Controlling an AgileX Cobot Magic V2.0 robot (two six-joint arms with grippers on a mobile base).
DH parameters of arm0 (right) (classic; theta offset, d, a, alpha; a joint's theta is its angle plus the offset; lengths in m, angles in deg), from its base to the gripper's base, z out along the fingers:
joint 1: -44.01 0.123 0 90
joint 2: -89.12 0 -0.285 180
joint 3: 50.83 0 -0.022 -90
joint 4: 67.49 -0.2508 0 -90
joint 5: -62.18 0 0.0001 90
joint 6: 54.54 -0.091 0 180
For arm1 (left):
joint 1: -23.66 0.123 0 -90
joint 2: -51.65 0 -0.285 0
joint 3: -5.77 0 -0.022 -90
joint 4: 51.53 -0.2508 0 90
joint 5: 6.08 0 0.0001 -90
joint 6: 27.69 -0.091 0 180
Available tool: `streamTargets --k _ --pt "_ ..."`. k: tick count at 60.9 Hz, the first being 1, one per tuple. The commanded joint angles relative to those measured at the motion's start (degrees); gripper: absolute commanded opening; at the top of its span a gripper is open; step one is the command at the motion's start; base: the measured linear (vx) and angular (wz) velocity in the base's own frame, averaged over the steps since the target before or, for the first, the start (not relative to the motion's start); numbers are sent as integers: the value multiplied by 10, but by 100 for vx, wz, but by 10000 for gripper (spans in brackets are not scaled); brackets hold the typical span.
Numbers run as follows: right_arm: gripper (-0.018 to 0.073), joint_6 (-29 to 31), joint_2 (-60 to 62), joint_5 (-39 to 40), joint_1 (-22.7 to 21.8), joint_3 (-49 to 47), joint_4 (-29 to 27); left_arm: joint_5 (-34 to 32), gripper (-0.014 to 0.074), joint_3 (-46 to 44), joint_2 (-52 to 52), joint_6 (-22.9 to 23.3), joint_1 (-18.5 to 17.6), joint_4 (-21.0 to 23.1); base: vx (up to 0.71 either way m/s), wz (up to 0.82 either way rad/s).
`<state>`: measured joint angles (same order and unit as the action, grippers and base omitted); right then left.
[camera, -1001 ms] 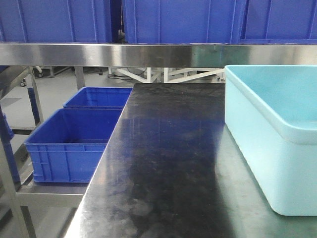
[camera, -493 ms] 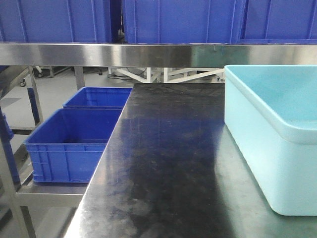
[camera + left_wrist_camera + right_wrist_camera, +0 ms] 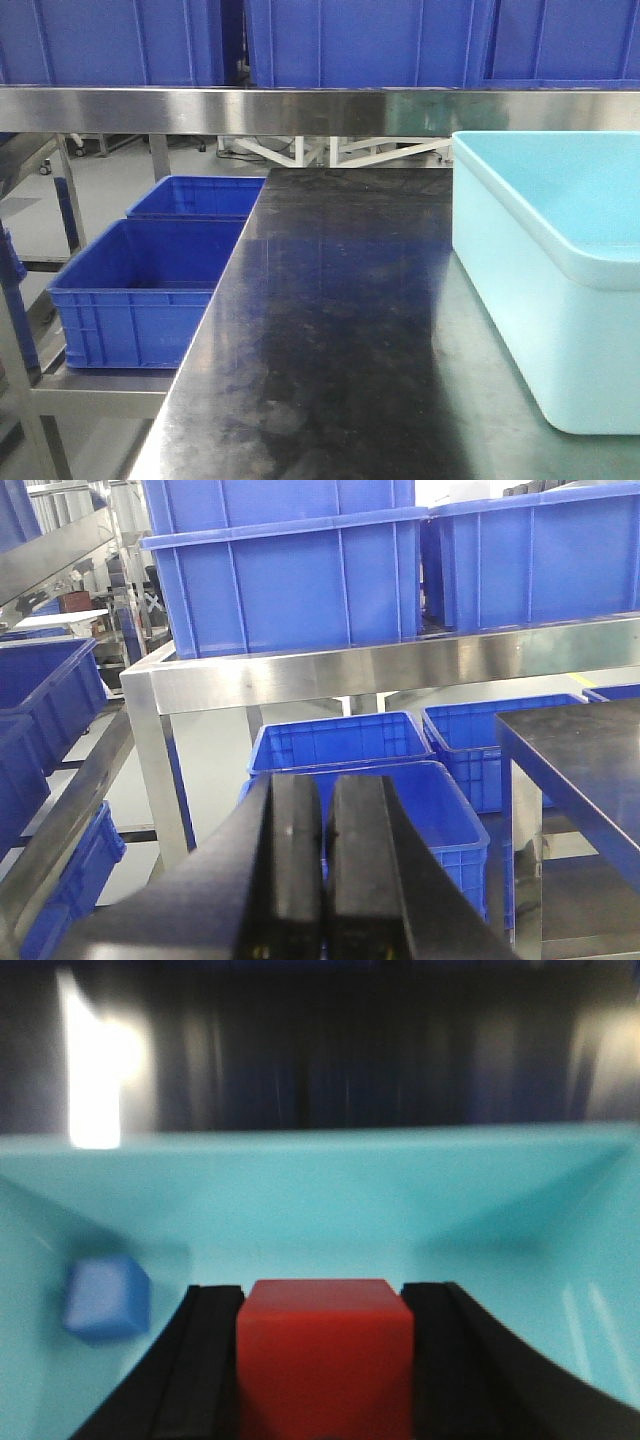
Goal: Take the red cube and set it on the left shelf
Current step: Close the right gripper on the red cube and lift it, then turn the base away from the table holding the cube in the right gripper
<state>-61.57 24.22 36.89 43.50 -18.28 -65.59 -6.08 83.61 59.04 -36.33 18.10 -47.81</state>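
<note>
The red cube (image 3: 325,1360) sits squarely between the black fingers of my right gripper (image 3: 322,1295), which is shut on it. The cube is inside the light blue tub (image 3: 300,1200), above its floor; the picture is blurred. My left gripper (image 3: 326,785) is shut with nothing between its pads, off the table's left side. It faces the blue crates (image 3: 400,800) on the low steel shelf on the left (image 3: 100,385). Neither gripper shows in the front view.
A blue cube (image 3: 105,1295) lies in the tub to the left of my right gripper. The tub (image 3: 560,290) stands on the right of the dark steel table (image 3: 330,330). A steel upper shelf (image 3: 300,110) carries large blue crates (image 3: 360,40). Its post (image 3: 160,780) stands near the left gripper.
</note>
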Motion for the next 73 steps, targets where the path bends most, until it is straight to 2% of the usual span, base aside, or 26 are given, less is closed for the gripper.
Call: streamTargets --k 1,13,22,73 --pt "67 2 86 58 0 1 9 -48 106 13 5 -1 -4 1 0 0" --pt "67 2 242 74 0 60 9 -48 106 13 5 -1 -4 1 0 0" --pt "67 2 296 73 0 93 9 -48 106 13 5 -1 -4 1 -2 -11" --pt "67 2 304 53 0 99 9 -48 106 13 5 -1 -4 1 0 1"
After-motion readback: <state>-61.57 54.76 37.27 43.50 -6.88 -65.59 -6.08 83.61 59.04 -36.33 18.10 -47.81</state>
